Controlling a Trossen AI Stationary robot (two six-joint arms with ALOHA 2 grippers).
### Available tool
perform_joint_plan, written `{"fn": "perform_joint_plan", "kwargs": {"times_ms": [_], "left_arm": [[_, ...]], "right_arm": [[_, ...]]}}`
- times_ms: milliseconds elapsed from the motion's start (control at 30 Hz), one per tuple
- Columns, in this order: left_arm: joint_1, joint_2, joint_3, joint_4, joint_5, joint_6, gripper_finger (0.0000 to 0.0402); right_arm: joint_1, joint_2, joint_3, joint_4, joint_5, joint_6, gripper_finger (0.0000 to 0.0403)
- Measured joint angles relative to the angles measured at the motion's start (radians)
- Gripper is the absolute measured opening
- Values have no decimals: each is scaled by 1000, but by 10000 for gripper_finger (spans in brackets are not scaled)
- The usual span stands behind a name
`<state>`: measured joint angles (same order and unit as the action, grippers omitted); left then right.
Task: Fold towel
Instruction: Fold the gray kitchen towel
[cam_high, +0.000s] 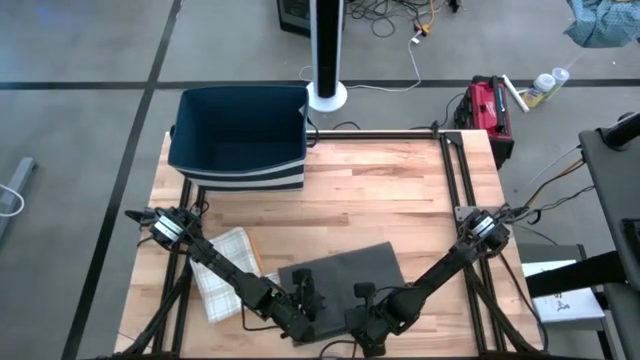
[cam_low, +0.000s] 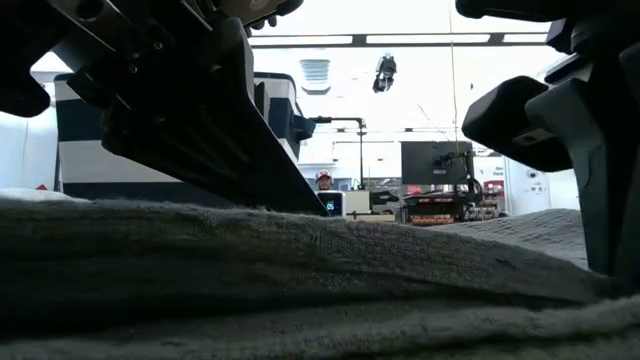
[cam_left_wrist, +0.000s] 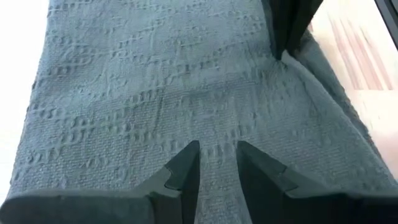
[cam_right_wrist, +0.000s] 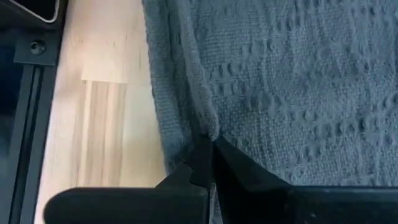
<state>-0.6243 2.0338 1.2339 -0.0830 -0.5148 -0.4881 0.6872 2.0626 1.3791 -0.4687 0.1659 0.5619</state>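
From above, the grey towel (cam_high: 345, 275) lies near the table's (cam_high: 380, 190) near edge, both grippers at its near hem. The left gripper (cam_left_wrist: 217, 163) stands narrowly open over flat cloth; the right gripper (cam_right_wrist: 208, 155) pinches a towel edge. Folding looks barely begun, most remaining

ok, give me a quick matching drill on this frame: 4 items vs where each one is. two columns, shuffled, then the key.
Items
1. gray towel
2. navy bin
3. plaid cloth
4. right gripper

Places/states
A. far-left corner of the table
B. flat at near centre
C. pinching the towel's edge
D. under the left arm, left of the towel

Pairs: 1-B, 2-A, 3-D, 4-C
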Motion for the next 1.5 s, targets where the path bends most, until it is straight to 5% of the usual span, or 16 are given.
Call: {"fn": "perform_joint_plan", "kwargs": {"times_ms": [233, 667, 1033, 1500], "left_arm": [[1, 0, 0, 0, -1, 0, 99], [21, 2, -19, -3, -28, -29, 97], [25, 3, -19, -54, -29, -27, 94], [53, -2, -19, -66, -29, 9, 105]], "right_arm": [[9, -22, 5, 16, -15, -53, 14], [31, -47, 16, 102, -115, -90, 129], [31, -60, 15, -195, 95, 70, 169], [-40, -58, -79, -273, 108, 40, 169]]}}
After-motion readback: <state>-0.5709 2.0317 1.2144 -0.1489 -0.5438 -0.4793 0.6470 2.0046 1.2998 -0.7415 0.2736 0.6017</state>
